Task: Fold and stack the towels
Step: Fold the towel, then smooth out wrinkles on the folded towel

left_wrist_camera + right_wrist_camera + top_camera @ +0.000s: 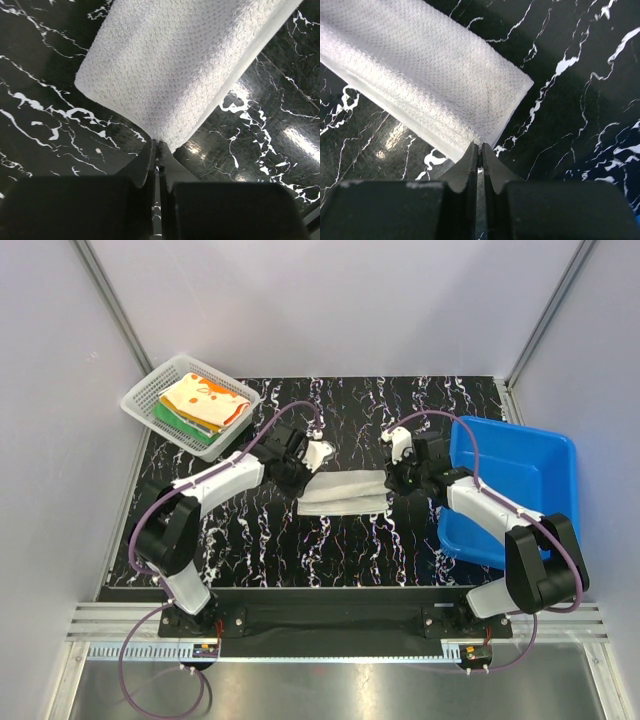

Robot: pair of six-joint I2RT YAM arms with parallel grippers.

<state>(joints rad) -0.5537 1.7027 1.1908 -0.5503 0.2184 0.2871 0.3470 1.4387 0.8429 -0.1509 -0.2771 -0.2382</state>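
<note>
Towels [205,402] sat stacked in basket [140,405] | white towel [342,490] folded to a strip, not yet stacked | left gripper [159,146] pinched its corner | right gripper [480,147] clenched at its edge, hold unclear

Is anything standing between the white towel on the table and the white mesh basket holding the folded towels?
Only the left arm's white forearm crosses that path, while the left gripper pinches the white textured cloth towel at its end. Nothing else lies before the white plastic mesh basket.

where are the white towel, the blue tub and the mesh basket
white towel [340,490], top view, middle of the fold
blue tub [520,465], top view, bare floor
mesh basket [152,378], top view, far left rim
</note>
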